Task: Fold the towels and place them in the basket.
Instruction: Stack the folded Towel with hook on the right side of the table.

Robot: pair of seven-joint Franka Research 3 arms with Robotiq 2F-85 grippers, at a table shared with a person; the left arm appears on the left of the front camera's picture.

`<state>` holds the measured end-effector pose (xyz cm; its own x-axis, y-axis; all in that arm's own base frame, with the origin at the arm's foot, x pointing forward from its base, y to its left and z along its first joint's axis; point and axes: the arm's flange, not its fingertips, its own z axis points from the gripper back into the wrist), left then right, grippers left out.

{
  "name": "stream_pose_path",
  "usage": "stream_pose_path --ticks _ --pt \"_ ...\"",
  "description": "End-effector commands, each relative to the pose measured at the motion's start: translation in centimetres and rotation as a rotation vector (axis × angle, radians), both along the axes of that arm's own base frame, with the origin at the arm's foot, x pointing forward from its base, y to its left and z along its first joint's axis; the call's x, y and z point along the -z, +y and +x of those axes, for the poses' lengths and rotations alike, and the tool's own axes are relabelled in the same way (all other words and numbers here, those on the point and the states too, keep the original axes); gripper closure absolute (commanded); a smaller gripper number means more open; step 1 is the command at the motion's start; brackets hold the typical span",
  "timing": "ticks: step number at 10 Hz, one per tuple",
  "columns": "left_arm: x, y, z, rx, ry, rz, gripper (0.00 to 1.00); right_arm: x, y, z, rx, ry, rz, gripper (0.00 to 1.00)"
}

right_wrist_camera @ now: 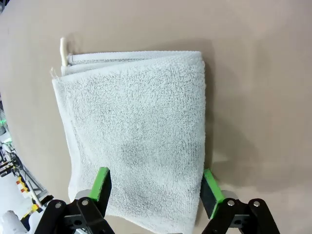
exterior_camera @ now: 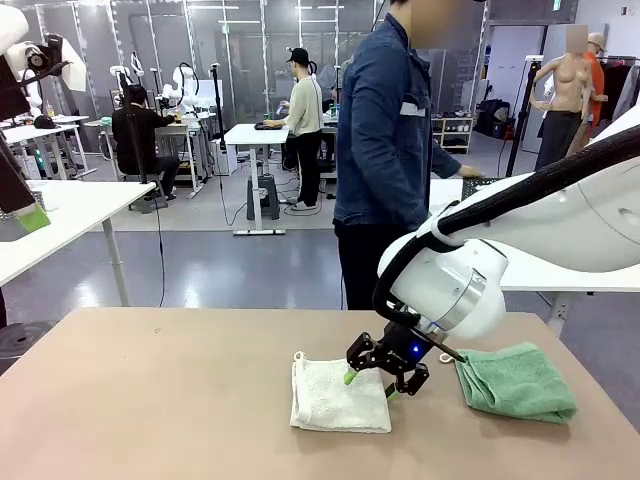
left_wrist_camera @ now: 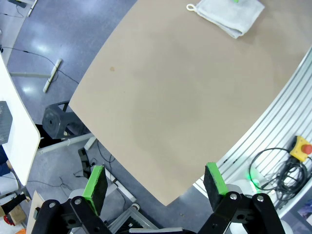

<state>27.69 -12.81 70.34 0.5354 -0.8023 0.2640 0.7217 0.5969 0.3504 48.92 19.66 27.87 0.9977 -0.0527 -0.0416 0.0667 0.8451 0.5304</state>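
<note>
A cream-white towel [exterior_camera: 340, 396], folded into a rectangle with a small loop at its far left corner, lies on the tan table [exterior_camera: 150, 400]. My right gripper [exterior_camera: 370, 385] hangs low over its right end, open, with its green pads astride the cloth. In the right wrist view the same towel [right_wrist_camera: 136, 131] spans the gap between the fingers of the right gripper [right_wrist_camera: 155, 183]. A mint green towel [exterior_camera: 515, 380] lies folded further right. My left gripper [left_wrist_camera: 156, 183] is open and holds nothing, high over the table's left corner. The basket is out of view.
A person in a blue jacket [exterior_camera: 385, 130] stands at the table's far side. White tables [exterior_camera: 70, 215] stand to the left and behind on the right. The tan tabletop's left half [left_wrist_camera: 185, 97] is bare.
</note>
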Motion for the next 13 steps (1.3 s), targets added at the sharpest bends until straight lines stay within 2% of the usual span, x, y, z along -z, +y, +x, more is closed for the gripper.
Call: stream_pose_path --ticks 1,2,3,4,5,13 --pt "-0.1 0.0 0.0 -0.015 -0.018 0.013 0.0 0.9 0.2 -0.2 0.007 -0.023 0.042 0.37" --pt "-0.1 0.0 0.0 -0.015 -0.018 0.013 0.0 1.0 0.2 -0.5 0.015 -0.029 0.045 0.7" --pt "-0.1 0.0 0.0 -0.015 -0.018 0.013 0.0 1.2 0.4 -0.8 0.022 -0.033 0.047 0.97" --pt "-0.1 0.0 0.0 -0.015 -0.018 0.013 0.0 1.3 0.6 -1.1 0.028 -0.036 0.049 0.75" --pt "-0.1 0.0 0.0 -0.015 -0.018 0.013 0.0 1.3 0.8 -1.4 0.035 -0.038 0.053 1.0" --pt "-0.1 0.0 0.0 -0.015 -0.018 0.013 0.0 0.1 0.3 -3.5 0.091 -0.049 0.018 1.0"
